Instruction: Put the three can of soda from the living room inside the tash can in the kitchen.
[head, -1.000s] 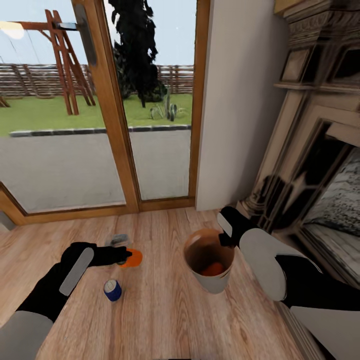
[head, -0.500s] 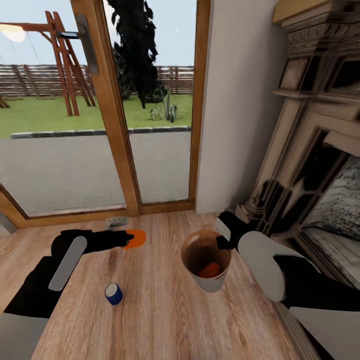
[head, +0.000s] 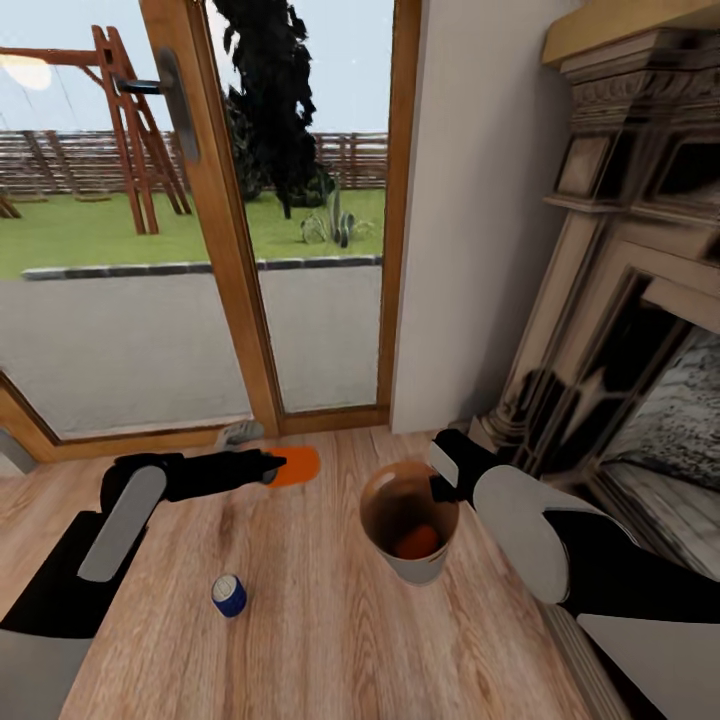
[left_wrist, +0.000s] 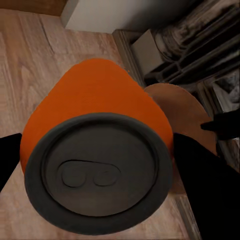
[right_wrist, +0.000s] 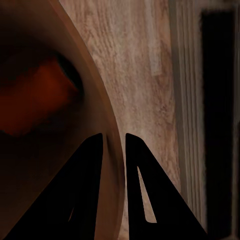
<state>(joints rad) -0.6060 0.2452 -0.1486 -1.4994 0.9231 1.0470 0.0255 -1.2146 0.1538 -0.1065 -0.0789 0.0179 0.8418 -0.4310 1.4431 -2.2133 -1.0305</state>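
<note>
Blue can (head: 228, 595) stands nearest you on the wood floor (head: 320, 640), not yet collected. Beyond it, your right gripper (right_wrist: 114, 150) pinches the trash can's (head: 388, 560) rim; one orange can (head: 417, 541) lies inside. Your left gripper (head: 272, 466) clamps the second orange can (head: 296, 465), beside the bin. The kitchen is out of sight; the glass doors (head: 130, 220) lie farthest.

Orange can (left_wrist: 97, 107) clamped between dark fingers (left_wrist: 210, 190) — grey top facing camera, brown bin rim (left_wrist: 187, 107) beyond.

orange can (head: 296, 465), blue can (head: 229, 595), brown-lined pale bin (head: 408, 520)
</note>
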